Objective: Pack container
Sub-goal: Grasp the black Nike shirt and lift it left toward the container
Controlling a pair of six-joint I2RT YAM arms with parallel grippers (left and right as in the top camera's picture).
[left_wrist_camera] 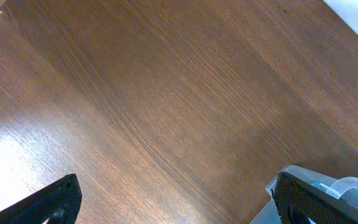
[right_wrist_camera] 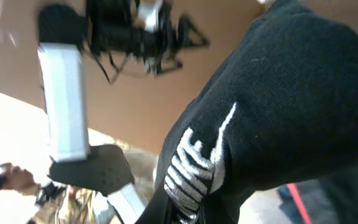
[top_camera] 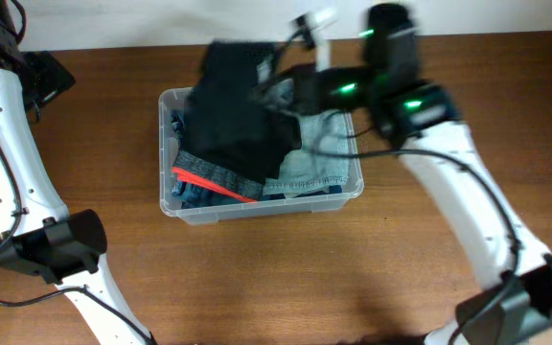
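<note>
Seen from overhead, the container [top_camera: 257, 213] sits mid-table on the wooden table [top_camera: 113, 144], its long axis running side to side between the two arms. Folded pale denim [top_camera: 312, 169] lies in its right half, and a grey piece with a red edge [top_camera: 211, 179] lies along its front left. A black garment [top_camera: 233, 115] is bunched over the left and rear of the bin, and its upper part spills past the back rim. The right gripper [top_camera: 284, 79] is blurred but directly above that rim, far nearer than the left gripper [top_camera: 44, 77], which is parked well apart at the table's far left. In the left wrist view the left gripper [left_wrist_camera: 176, 190] is spread wide with nothing between its fingers, only bare wood below. In the right wrist view the black garment [right_wrist_camera: 278, 93] and its white logo [right_wrist_camera: 191, 162] take up the centre and right of the frame. The fingers themselves are hidden, but the jaws are clenched, apparently pinching the cloth. Judging from this, the garment's loose part lies beyond the rear wall, so it needs to come forward and down to land inside.
</note>
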